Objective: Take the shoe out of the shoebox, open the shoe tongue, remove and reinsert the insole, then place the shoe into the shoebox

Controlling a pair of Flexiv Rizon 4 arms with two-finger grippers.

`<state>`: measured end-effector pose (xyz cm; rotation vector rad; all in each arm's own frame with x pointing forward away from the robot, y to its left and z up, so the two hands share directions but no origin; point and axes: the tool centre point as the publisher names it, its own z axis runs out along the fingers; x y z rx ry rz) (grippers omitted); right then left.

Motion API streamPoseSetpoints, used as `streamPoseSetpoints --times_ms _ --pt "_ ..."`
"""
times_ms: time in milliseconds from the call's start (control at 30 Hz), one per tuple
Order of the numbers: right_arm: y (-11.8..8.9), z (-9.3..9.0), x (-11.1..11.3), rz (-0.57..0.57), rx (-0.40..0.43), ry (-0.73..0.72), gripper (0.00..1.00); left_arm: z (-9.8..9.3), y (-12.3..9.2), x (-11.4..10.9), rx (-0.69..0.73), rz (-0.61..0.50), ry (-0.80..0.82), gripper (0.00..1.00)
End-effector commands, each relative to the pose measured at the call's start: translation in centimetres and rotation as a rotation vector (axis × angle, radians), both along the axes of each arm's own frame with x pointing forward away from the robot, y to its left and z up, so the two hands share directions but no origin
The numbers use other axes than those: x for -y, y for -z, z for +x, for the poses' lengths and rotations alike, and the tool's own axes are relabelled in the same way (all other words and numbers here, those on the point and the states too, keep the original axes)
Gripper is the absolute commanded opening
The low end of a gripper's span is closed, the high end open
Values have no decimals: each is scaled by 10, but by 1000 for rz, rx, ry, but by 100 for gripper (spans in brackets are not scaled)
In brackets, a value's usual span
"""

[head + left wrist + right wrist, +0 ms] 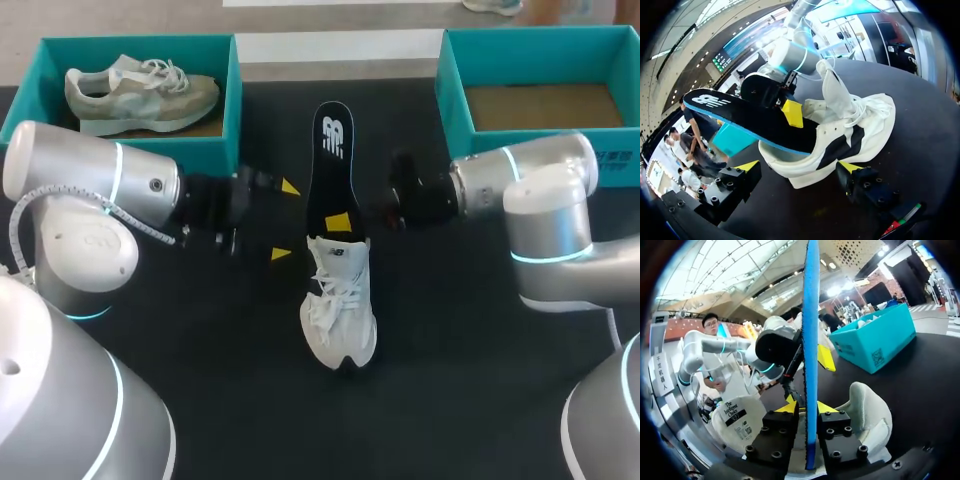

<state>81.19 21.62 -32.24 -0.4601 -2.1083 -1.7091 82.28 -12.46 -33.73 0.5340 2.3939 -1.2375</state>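
Clamping the black insole [330,160] edge-on between its fingers, the right gripper [806,409] held it with one end tucked into the white shoe [340,310] and the rest sticking out past the heel (logo end farthest out). The left gripper [285,220] sat at the shoe's heel with its fingers wide apart, the heel beyond them and clear of both. The shoe stood upright mid-table [480,380], nearer than two teal boxes: the left box [230,100] held a grey shoe [140,92], while the right box [540,35] showed its brown floor.
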Motion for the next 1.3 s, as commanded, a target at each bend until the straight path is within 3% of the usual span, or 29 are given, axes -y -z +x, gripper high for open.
streamPoseSetpoints --times_ms 33,200,300,567,900,1067,1200,1300 --pt "-9 1 -1 -13 11 -3 27 -2 2 -1 1 -3 -1 100" --pt "-17 11 -2 -23 32 -11 23 -4 3 -3 -2 -4 -7 100" --pt "-12 16 -1 -33 -2 -30 0 -4 3 -3 -2 -5 -5 100" --pt "10 7 1 -63 -89 -32 0 -8 4 -4 -3 -10 -9 100" --pt "28 -32 2 -102 -184 -7 0 -10 8 -8 -17 -6 -11 100" --pt "21 -29 1 -119 -168 -8 0 -9 7 -6 -16 -6 4 100" --pt "10 -20 1 -134 -127 -14 17 -9 5 -5 -13 -5 11 100" --pt "3 -11 1 -139 -100 -23 19 -9 4 -6 -11 -6 12 100"
